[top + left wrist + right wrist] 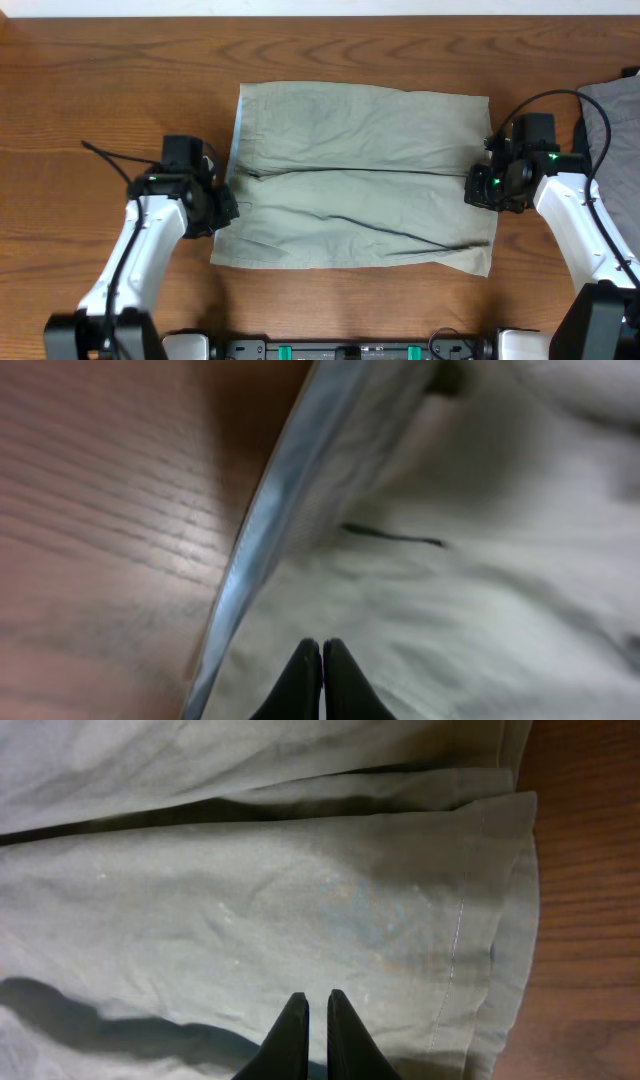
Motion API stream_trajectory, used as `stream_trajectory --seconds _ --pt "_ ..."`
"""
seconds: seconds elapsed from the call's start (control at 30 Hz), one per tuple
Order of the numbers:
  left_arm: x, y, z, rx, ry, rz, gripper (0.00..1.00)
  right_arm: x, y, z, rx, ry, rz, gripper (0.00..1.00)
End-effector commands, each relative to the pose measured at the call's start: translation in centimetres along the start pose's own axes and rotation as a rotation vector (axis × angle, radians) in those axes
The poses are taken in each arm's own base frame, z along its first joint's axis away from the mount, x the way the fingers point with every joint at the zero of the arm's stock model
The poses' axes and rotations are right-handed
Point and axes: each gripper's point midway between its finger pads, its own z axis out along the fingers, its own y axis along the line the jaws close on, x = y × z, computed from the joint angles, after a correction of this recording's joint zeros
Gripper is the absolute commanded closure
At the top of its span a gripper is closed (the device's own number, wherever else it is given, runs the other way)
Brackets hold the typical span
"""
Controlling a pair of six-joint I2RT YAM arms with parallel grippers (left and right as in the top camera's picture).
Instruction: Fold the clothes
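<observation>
Your shorts (360, 180) lie flat, no fold visible yet; left gripper (320, 647) pinched together, right gripper (317, 1002) barely parted, both at the cloth

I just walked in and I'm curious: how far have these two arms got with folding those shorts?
Early on, by the look of it. The shorts lie spread flat on the table, both legs showing side by side, so no fold is visible. In hand: the left gripper sits at the waistband end and the right gripper at the hem end, fingers nearly together just above the cloth; whether they pinch it is unclear. All folding seems left.
</observation>
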Motion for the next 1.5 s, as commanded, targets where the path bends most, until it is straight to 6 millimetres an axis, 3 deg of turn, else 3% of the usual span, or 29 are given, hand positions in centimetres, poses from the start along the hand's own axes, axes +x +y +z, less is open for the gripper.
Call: stream_trajectory --seconds 0.0,0.2,0.37,0.47,0.63,0.8,1.03,1.17,1.3,1.47 --pt "1.5 0.7 2.4 -0.016 0.072 -0.054 0.94 -0.5 0.1 -0.2 0.01 -0.016 -0.025 0.92" --pt "4.8 1.9 4.7 -0.054 0.229 -0.083 0.94 -0.6 0.1 -0.2 0.01 -0.019 -0.026 0.92" --pt "8.1 3.9 4.6 -0.147 0.361 -0.104 0.94 -0.6 0.1 -0.2 0.013 -0.019 -0.026 0.92" --pt "8.8 5.4 4.0 -0.236 0.385 -0.096 0.94 -0.6 0.1 -0.2 0.013 -0.019 -0.026 0.92" --pt "8.9 5.6 3.6 -0.246 0.381 -0.103 0.94 -0.7 0.1 -0.3 0.013 -0.022 -0.045 0.99" --pt "6.0 3.9 2.1 -0.187 0.278 -0.092 0.94 -2.2 0.7 -1.1 0.003 -0.068 -0.056 0.99" --pt "-1.0 -1.9 -4.3 0.043 -0.014 -0.043 0.94 -5.9 3.1 -4.7 -0.023 -0.175 -0.102 0.99" --pt "-5.1 -4.8 -6.8 0.176 -0.2 0.003 0.94 -7.5 4.8 -5.6 -0.045 -0.238 -0.146 0.99" --pt "-8.5 -6.3 -6.8 0.229 -0.312 0.033 0.94 -8.3 4.6 -4.7 0.002 -0.256 -0.157 0.99" --pt "-10.3 -6.7 -3.6 0.228 -0.296 0.052 0.94 -8.6 3.6 -1.2 0.041 -0.19 -0.144 0.99"
